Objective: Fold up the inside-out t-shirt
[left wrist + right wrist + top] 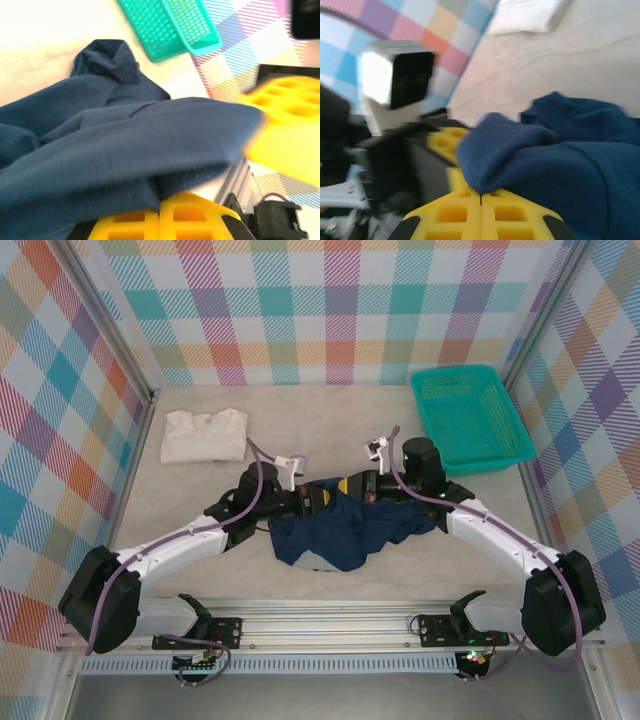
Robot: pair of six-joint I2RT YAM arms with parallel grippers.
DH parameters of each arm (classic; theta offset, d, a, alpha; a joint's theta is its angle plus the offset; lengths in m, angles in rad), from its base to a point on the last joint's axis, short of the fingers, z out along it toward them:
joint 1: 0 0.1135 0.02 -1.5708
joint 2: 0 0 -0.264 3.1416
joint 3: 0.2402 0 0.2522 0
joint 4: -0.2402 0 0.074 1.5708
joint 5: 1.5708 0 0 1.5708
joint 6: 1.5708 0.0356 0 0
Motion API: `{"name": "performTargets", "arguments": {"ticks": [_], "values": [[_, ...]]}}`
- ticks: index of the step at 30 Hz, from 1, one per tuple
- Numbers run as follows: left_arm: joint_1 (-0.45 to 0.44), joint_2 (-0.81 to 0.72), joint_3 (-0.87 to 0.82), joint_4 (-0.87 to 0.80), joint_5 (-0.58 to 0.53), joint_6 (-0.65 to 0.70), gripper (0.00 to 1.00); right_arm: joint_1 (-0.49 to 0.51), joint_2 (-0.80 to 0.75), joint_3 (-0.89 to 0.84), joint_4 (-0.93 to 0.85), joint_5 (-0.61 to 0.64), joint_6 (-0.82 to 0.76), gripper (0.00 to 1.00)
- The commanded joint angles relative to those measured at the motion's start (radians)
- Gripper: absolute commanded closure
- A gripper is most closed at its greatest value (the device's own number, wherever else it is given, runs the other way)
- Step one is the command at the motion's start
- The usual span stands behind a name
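Nearest: left gripper (159, 207) closed tight on the one navy t-shirt (115, 150); right gripper (481, 196) likewise (the two clamps sit just beside each other, mid-table). Shirt bunched, sagging from both toward the near edge. One teal basket (470, 420) far right, its floor bare. One folded white shirt (205, 435) far left.
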Motion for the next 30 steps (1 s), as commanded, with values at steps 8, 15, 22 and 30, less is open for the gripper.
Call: {"name": "performTargets", "arguments": {"ticks": [8, 15, 22, 30], "values": [[0.021, -0.193, -0.123, 0.238, 0.350, 0.014, 1.00, -0.013, 0.026, 0.101, -0.296, 0.280, -0.190, 0.99], [0.026, -0.198, -0.155, 0.300, 0.273, -0.039, 1.00, 0.007, -0.113, 0.042, -0.328, 0.178, -0.345, 0.74], [0.027, -0.205, -0.152, 0.299, 0.267, -0.050, 1.00, 0.084, -0.178, -0.053, -0.179, 0.069, -0.366, 0.57], [0.026, -0.224, -0.150, 0.259, 0.258, -0.032, 1.00, 0.091, -0.075, -0.056, 0.016, -0.086, -0.337, 0.52]]}}
